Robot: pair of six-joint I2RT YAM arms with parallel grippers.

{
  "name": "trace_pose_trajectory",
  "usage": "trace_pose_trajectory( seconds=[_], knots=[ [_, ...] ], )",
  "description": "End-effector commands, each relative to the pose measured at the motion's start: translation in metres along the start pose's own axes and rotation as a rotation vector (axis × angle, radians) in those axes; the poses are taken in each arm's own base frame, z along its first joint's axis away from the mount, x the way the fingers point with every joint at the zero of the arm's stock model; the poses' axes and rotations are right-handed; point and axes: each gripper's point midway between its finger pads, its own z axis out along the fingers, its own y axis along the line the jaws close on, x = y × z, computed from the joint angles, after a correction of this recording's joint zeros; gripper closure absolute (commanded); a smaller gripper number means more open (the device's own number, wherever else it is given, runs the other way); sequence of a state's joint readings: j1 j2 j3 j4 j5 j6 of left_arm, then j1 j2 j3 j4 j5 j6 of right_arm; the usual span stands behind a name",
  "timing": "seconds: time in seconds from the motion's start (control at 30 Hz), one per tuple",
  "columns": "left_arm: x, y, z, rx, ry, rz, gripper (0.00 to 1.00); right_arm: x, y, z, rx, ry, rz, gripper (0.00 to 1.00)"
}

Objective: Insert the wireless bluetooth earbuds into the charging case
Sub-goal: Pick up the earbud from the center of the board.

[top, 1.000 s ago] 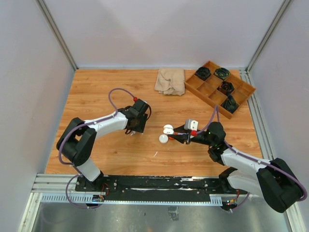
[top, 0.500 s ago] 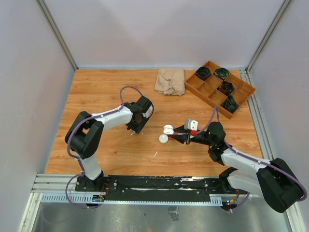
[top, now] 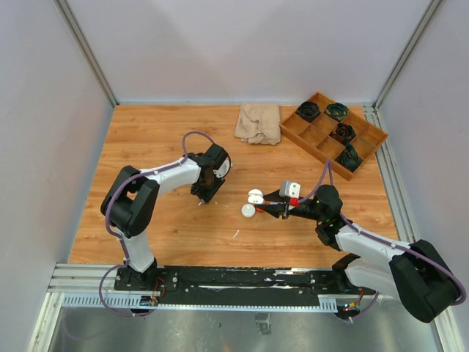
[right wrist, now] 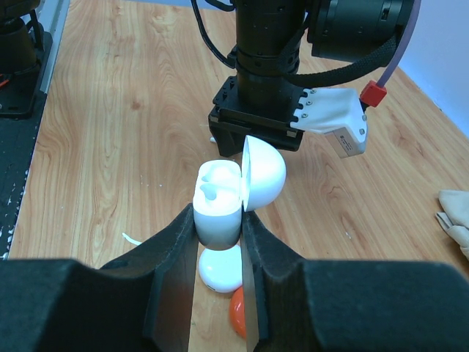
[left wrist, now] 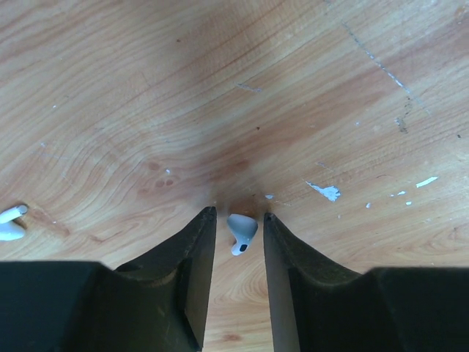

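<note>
My left gripper (top: 203, 196) (left wrist: 238, 214) is low over the wood with its jaws slightly apart. A white earbud (left wrist: 242, 232) lies on the table between the fingertips. A second white earbud (left wrist: 9, 224) lies at the left edge of the left wrist view. My right gripper (top: 264, 203) (right wrist: 219, 207) is shut on the base of a white charging case (top: 255, 196) (right wrist: 218, 220). It holds the case above the table with the lid (right wrist: 265, 172) hinged open. A small white sliver (top: 236, 234) (right wrist: 132, 238) lies on the wood nearby.
A closed round white case (top: 248, 211) (right wrist: 220, 268) sits under the held case, beside an orange object (right wrist: 238, 323). A beige cloth (top: 258, 122) lies at the back. A wooden divided tray (top: 315, 153) with dark items stands at the back right.
My left gripper has moved slightly lower and its wrist has turned over the same spot. The right arm and the held case have not moved.
</note>
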State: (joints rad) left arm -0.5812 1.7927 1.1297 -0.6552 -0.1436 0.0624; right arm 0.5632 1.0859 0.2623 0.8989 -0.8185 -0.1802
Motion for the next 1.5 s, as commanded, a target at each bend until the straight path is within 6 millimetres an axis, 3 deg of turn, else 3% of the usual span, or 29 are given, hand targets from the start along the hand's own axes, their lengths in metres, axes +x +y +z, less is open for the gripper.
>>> trace_pose_trajectory(
  seconds=[0.0, 0.2, 0.67, 0.93, 1.13, 1.47],
  knots=[
    [0.003, -0.003, 0.009, 0.038, 0.038, 0.002, 0.64, -0.007, -0.001, 0.003, -0.008, -0.017, -0.020, 0.98],
    [0.017, -0.006, 0.010, 0.054, 0.094, -0.002, 0.65, -0.007, 0.000, 0.003, -0.008, -0.018, -0.023, 0.98],
    [0.023, -0.008, 0.007, 0.071, 0.119, -0.016, 0.63, -0.009, 0.000, 0.002, -0.009, -0.023, -0.024, 0.98],
    [0.024, -0.012, 0.008, 0.089, 0.129, -0.026, 0.74, -0.010, 0.000, 0.002, -0.009, -0.023, -0.024, 0.98],
    [0.007, -0.015, -0.004, 0.102, 0.065, -0.086, 0.80, -0.012, 0.000, 0.002, -0.007, -0.032, -0.022, 0.98],
    [-0.045, -0.023, -0.048, 0.176, -0.216, -0.299, 0.81, -0.020, -0.003, 0.003, 0.017, -0.060, -0.029, 0.98]
  ],
)
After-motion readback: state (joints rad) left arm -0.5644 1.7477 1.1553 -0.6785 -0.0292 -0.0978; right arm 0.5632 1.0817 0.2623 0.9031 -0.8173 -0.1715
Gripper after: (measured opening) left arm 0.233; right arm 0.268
